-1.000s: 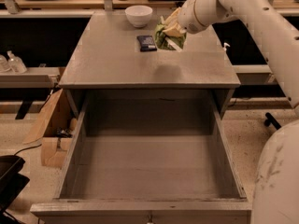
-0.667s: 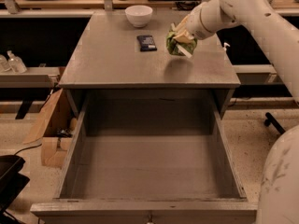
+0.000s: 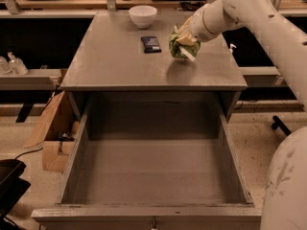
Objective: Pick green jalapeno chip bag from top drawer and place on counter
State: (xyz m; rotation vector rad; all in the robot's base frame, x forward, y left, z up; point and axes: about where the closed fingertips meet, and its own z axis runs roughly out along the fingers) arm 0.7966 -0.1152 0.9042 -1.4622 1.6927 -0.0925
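Observation:
The green jalapeno chip bag (image 3: 178, 46) is olive-green with a white edge, held just above the right part of the counter (image 3: 115, 61). My gripper (image 3: 184, 38) is starting to open around the bag's top, reaching in from the upper right on the white arm. The bag's shadow falls on the counter right below it. The top drawer (image 3: 153, 176) is pulled fully open below the counter's front edge and its flat grey bottom is bare.
A small flat dark navy packet (image 3: 151, 43) lies on the counter left of the bag. A white bowl (image 3: 143, 15) stands at the counter's back. A cardboard box (image 3: 53, 143) sits on the floor at left. My white arm body (image 3: 288, 186) fills the lower right.
My gripper has moved with the bag a little right and down toward the counter's right side. The drawer, packet and bowl have not moved.

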